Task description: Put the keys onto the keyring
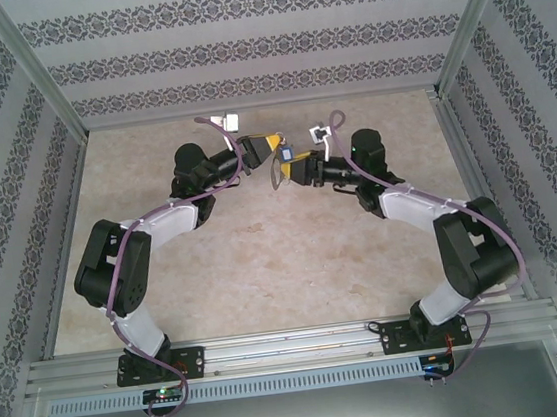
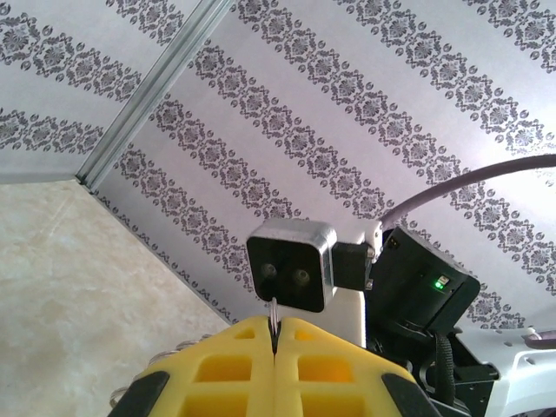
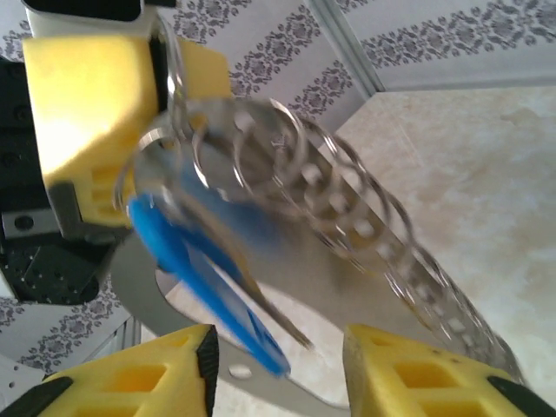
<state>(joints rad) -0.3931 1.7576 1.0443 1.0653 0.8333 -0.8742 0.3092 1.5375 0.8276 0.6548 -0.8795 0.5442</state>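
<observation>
Both arms meet in mid-air over the back of the table. My left gripper (image 1: 269,150) (image 2: 274,328) is shut on a thin wire ring of the keyring, and its yellow fingers (image 3: 87,113) show at the upper left of the right wrist view. The keyring's grey loop (image 3: 347,291) (image 1: 277,175) hangs below them with its chain (image 3: 373,226). The keys, a blue tag (image 3: 200,269) (image 1: 284,152) with a small silver key (image 3: 269,304), hang blurred against the loop. My right gripper (image 3: 278,369) (image 1: 299,171) is open, its fingers on either side of the tag's lower end and apart from it.
The beige tabletop (image 1: 265,270) lies far below both grippers. Patterned walls (image 1: 240,47) and metal frame posts (image 1: 36,70) enclose the table on three sides. The right wrist's camera housing (image 2: 291,265) sits just beyond my left fingertips.
</observation>
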